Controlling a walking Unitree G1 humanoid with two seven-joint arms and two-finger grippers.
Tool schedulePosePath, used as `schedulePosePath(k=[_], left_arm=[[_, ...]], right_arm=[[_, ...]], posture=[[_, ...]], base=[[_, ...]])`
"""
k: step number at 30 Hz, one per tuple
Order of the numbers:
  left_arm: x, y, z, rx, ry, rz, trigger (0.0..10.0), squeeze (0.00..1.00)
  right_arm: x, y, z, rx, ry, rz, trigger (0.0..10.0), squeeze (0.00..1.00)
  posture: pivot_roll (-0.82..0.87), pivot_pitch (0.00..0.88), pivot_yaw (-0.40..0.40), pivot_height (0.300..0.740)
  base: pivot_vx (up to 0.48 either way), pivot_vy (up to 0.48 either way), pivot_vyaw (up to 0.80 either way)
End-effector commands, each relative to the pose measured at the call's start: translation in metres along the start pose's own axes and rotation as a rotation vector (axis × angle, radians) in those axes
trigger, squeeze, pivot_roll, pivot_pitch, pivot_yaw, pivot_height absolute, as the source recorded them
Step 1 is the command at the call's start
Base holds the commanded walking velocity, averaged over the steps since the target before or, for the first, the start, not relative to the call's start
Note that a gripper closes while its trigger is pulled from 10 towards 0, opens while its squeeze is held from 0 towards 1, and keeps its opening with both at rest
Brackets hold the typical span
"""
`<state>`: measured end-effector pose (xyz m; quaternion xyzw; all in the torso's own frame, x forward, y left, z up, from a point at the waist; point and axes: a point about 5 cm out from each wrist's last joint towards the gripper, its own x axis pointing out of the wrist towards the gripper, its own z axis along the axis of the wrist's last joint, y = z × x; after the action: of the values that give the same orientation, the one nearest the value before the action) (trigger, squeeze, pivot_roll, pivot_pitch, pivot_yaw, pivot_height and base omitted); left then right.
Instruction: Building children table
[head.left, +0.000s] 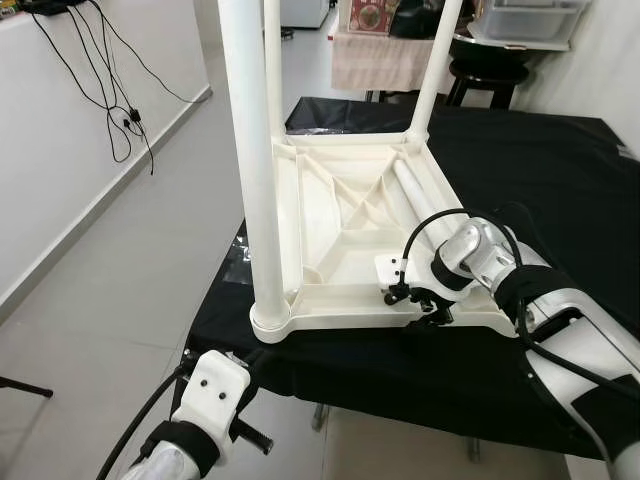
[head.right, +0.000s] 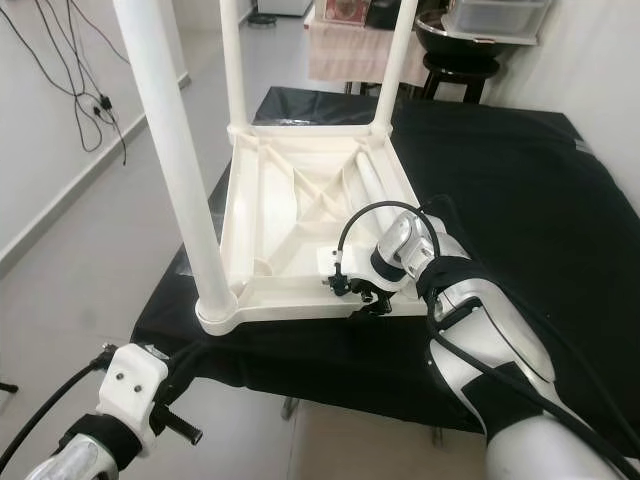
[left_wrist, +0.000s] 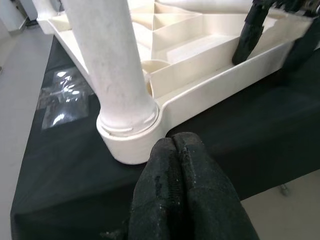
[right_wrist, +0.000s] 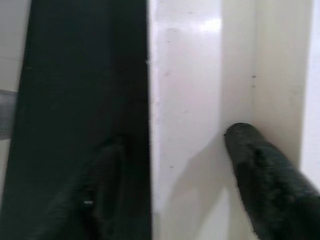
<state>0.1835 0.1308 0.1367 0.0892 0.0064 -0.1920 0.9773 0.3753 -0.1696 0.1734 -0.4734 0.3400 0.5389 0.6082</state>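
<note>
Right gripper (right_wrist: 170, 165) has its jaws straddling the near rim of the upside-down white kids' table top (head.left: 345, 215) on the black-covered table (head.left: 560, 180). Left gripper (left_wrist: 185, 165), jaws together, sits just off the corner leg (head.left: 255, 170). A tug could slide it off the edge.

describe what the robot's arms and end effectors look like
Both arms have glossy silver-white shells with black bands and black cables looping along them. The right end effector has two long black fingers behind a white plate. The left end effector has matte, rough-textured black fingers behind a white block with small holes.

White wall (head.left: 60, 150) left, black cables (head.left: 115, 110) hanging; grey floor (head.left: 130, 300); black stool (head.left: 485, 80) behind.
</note>
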Motion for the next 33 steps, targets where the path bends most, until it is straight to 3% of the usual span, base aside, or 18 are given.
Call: schedulePosePath(k=[1,2,12,21,23,27,29,33], left_arm=[[-0.002,0.000,-0.004,0.011,0.027,-0.005,10.0,0.00],[-0.001,0.000,-0.004,0.011,0.026,-0.004,10.0,0.00],[-0.001,0.000,-0.004,0.013,0.024,-0.007,10.0,0.00],[-0.001,0.000,-0.004,0.012,0.024,-0.004,10.0,0.00],[-0.001,0.000,-0.004,0.012,0.024,-0.003,10.0,0.00],[-0.001,0.000,-0.004,0.011,0.023,-0.002,10.0,0.00],[-0.002,0.000,-0.003,0.009,0.022,-0.001,10.0,0.00],[-0.002,0.000,-0.003,0.006,0.022,0.000,10.0,0.00]], right_arm=[[0.017,0.010,-0.009,0.017,0.058,0.038,3.6,0.00],[0.020,0.012,-0.009,0.022,0.053,0.039,0.0,0.00],[0.021,0.012,-0.008,0.064,0.002,0.019,0.0,0.00],[0.019,0.013,-0.013,0.167,-0.094,0.008,0.0,0.00],[0.021,0.015,-0.019,0.287,-0.159,-0.050,0.0,0.00],[0.024,0.020,-0.019,0.396,-0.247,-0.075,0.0,0.00],[0.026,0.034,-0.013,0.462,-0.328,-0.035,0.0,0.00],[0.024,0.045,-0.013,0.501,-0.360,-0.021,0.0,0.00]], posture=[[0.03,0.091,-0.061,0.740],[0.03,0.090,-0.061,0.740],[0.02,0.089,-0.058,0.740],[0.01,0.094,-0.060,0.740],[0.00,0.098,-0.068,0.740],[0.00,0.102,-0.073,0.740],[-0.01,0.105,-0.074,0.740],[-0.01,0.109,-0.072,0.740]], base=[[0.000,0.000,0.00],[0.000,0.000,0.00],[0.000,0.000,0.00],[0.000,0.000,0.00],[0.000,0.000,0.00],[0.000,0.000,0.00],[0.000,0.000,0.00],[0.000,0.000,0.00]])
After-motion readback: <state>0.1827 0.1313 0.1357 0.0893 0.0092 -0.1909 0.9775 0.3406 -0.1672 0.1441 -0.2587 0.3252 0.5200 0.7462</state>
